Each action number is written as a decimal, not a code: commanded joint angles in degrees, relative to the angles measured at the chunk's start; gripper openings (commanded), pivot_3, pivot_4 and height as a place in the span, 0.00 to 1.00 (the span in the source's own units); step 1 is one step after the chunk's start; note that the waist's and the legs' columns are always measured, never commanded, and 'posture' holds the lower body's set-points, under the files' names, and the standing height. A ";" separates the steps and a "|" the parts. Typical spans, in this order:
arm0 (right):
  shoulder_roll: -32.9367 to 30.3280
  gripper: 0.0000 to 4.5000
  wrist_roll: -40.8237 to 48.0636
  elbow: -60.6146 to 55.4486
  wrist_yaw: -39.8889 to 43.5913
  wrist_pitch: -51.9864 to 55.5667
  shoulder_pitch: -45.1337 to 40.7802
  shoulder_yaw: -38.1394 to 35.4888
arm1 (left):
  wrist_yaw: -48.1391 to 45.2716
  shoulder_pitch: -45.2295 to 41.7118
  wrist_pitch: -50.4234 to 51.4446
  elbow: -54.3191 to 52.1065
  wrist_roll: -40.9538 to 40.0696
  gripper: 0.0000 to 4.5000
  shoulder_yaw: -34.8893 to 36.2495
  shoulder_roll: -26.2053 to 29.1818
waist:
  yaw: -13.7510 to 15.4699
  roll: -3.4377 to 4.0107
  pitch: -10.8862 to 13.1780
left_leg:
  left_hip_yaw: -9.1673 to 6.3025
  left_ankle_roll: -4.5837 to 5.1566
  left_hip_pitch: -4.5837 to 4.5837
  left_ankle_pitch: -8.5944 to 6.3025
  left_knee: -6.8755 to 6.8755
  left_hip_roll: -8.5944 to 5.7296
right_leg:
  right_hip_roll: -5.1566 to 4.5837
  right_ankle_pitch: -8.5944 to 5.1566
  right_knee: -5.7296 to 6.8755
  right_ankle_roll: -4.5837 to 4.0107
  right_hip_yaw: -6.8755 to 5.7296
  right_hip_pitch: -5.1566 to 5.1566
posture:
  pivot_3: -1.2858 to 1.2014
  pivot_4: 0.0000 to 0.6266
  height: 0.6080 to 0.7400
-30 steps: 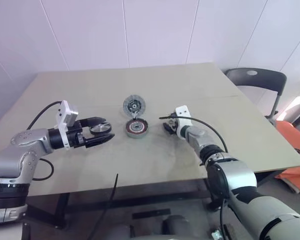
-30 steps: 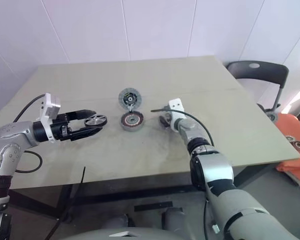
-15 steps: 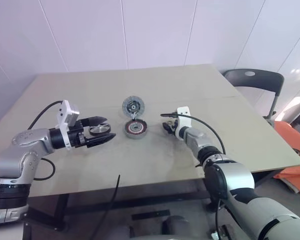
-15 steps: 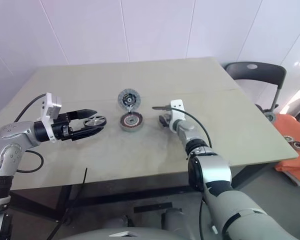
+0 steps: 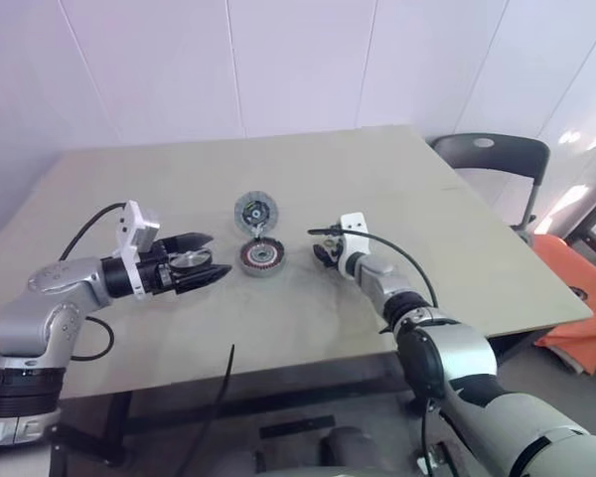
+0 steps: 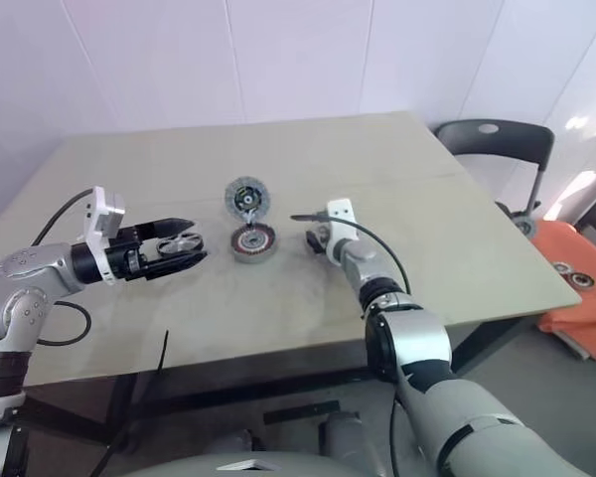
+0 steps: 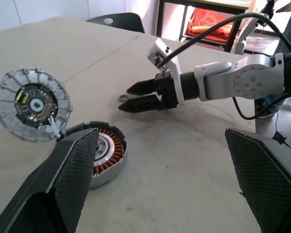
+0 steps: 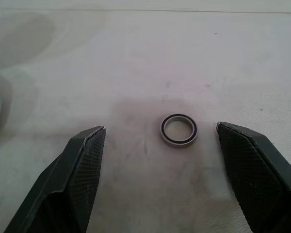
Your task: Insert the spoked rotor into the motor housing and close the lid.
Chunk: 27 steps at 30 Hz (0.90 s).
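The left gripper (image 5: 207, 268) has its jaws spread wide and empty above the bench, and the spoked rotor (image 5: 188, 260) lies on the bench, left of the picture's middle. The right gripper (image 7: 128, 96) has its jaws open and empty, with a small metal ring (image 8: 179, 130) lying on the bench (image 5: 308, 179) between them. The motor housing (image 5: 262, 257) sits mid-picture, and the lid (image 5: 255, 212) lies just above it, touching.

The lid (image 5: 255, 213) lies just behind the motor housing (image 5: 262, 257).
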 commanded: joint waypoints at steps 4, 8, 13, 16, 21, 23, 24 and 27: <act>2.56 0.85 -1.53 0.22 -1.17 -0.76 0.20 1.88 | 1.02 0.87 0.37 -3.16 -1.95 0.99 1.92 -0.08 | -0.86 0.00 0.00 | -0.03 0.00 0.00 0.00 -0.02 0.02 | 0.00 0.00 0.01 0.00 0.00 -0.01 | 0.52 0.00 1.00; 2.23 0.85 -1.48 0.26 -1.98 -1.02 -0.09 1.81 | 1.48 1.81 0.51 -3.81 -2.50 0.99 2.50 0.31 | -0.89 0.00 0.00 | -0.03 0.00 -0.01 0.00 -0.02 0.02 | -0.02 0.00 0.00 0.00 0.00 -0.01 | 0.52 0.00 1.00; 1.85 0.85 -1.60 0.31 -3.02 -1.14 -0.17 1.73 | 1.86 2.17 0.72 -4.25 -2.76 0.99 2.78 0.46 | -0.86 0.00 0.00 | -0.03 0.00 -0.01 0.00 -0.02 0.01 | -0.03 0.00 -0.01 0.00 0.00 0.00 | 0.52 0.00 1.00; 1.64 0.85 -1.61 0.33 -3.58 -1.29 -0.21 1.64 | 1.86 2.14 0.62 -4.17 -2.74 0.99 2.81 0.49 | -0.86 0.00 0.00 | -0.03 0.00 -0.01 0.00 -0.02 0.01 | -0.03 0.00 0.00 0.00 0.00 0.00 | 0.52 0.00 1.00; 0.96 0.85 -1.17 0.28 -4.26 -1.62 -0.43 1.02 | 1.76 1.97 0.82 -4.65 -3.15 0.99 2.82 0.66 | -0.84 0.00 0.01 | -0.03 0.00 -0.01 0.00 -0.02 0.00 | -0.02 0.00 -0.01 0.00 0.00 0.00 | 0.52 0.00 1.00; 0.70 0.85 -0.99 0.27 -4.50 -1.79 -0.48 0.77 | 1.73 1.90 0.75 -4.55 -3.10 0.99 2.75 0.63 | -0.81 0.01 0.01 | -0.03 0.00 -0.02 0.00 -0.02 0.00 | -0.02 0.00 -0.01 0.00 0.00 0.00 | 0.52 0.00 1.00; 0.56 0.85 -0.91 0.25 -4.65 -1.88 -0.49 0.67 | 1.72 1.87 0.68 -4.44 -3.05 0.99 2.69 0.62 | -0.80 0.01 0.01 | -0.03 0.00 -0.02 0.00 -0.02 0.00 | -0.03 0.00 -0.01 0.00 0.00 0.00 | 0.52 0.00 1.00; 0.18 0.85 -0.57 0.24 -5.15 -2.04 -0.56 0.31 | 1.73 1.86 0.62 -4.34 -3.06 0.99 2.66 0.60 | -0.76 0.01 0.01 | -0.03 0.00 -0.02 0.00 -0.02 0.00 | -0.03 0.00 -0.02 0.00 0.00 0.00 | 0.52 0.00 1.00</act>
